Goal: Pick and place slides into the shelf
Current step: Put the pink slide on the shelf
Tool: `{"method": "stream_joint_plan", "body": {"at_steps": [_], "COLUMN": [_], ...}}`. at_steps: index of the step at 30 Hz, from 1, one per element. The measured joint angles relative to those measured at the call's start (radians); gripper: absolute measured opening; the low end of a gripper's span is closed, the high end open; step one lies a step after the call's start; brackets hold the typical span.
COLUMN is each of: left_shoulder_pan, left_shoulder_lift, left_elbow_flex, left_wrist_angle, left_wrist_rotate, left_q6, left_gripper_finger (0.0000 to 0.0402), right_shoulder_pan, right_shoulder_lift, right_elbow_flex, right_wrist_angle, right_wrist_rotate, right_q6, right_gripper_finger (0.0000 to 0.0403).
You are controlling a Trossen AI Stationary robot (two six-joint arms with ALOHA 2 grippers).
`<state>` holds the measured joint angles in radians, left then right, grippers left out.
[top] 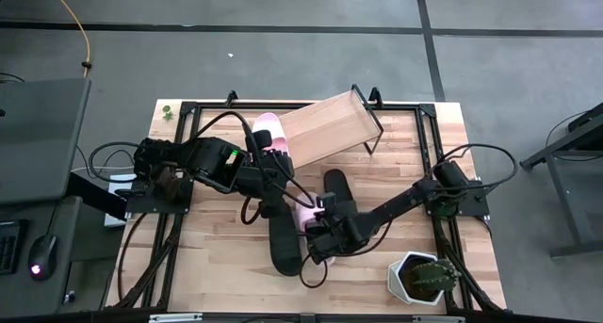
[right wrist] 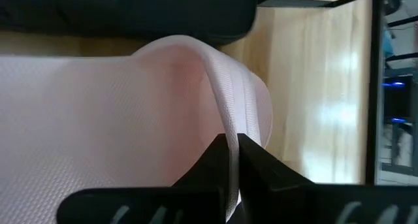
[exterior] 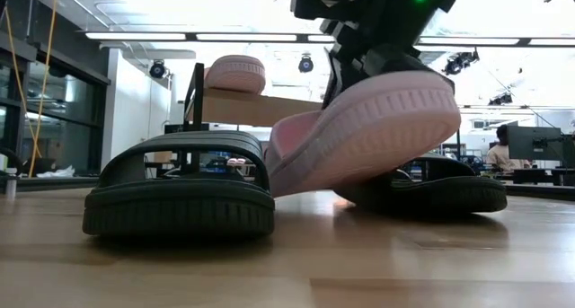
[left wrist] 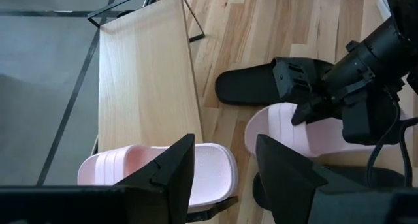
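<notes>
Setting: grey floor surrounds a light-wood table [top: 226, 276] bordered by a black frame; a potted cactus [top: 426, 278] stands at its near right corner.
Shelf: the slanted light-wood shelf [top: 330, 127] sits at the far middle of the table, its board tilted on thin black metal.
Pink slide, placed: one pale pink slide [top: 267, 132] lies at the left end of the shelf; in the low view it shows raised on the board [exterior: 235, 74].
Left gripper: the left gripper [left wrist: 225, 178] hangs well above and in front of that placed slide [left wrist: 157, 168], fingers spread apart, nothing between them.
Pink slide, held: the second pink slide [exterior: 368, 128] is tilted, one end raised off the table and the lower end close to the wood, between the two black slides.
Right gripper: the right gripper [right wrist: 232, 159] is pressed together on the thin edge of this slide's strap [right wrist: 222, 87], pinching it; in the high view it sits near the table's middle [top: 325, 231].
Black slide, near: one black slide [exterior: 180, 196] lies flat on the table in front of the lifted pink one, also seen from above [top: 283, 238].
Black slide, far: the other black slide [top: 337, 186] lies flat just behind the right gripper, near the shelf's front edge.
</notes>
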<state>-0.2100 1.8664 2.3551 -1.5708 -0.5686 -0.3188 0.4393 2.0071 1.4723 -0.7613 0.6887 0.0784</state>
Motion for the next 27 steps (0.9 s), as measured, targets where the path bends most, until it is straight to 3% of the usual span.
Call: {"method": "stream_joint_plan", "body": {"at_steps": [10,27], "left_shoulder_pan": [0.000,0.000], "left_shoulder_lift": [0.000,0.000], "left_elbow_flex": [0.000,0.000], "left_wrist_angle": [0.000,0.000], "left_wrist_rotate": [0.000,0.000], "left_q6": [0.000,0.009], "left_gripper_finger": [0.0152,0.0152], "right_shoulder_pan": [-0.001,0.000], "right_shoulder_lift": [-0.082,-0.198], "right_elbow_flex": [0.000,0.000], "right_wrist_angle": [-0.034,-0.069], "right_wrist_rotate": [0.063,0.063], "right_q6": [0.007,-0.019], "right_gripper_finger": [0.0001,0.0000]}}
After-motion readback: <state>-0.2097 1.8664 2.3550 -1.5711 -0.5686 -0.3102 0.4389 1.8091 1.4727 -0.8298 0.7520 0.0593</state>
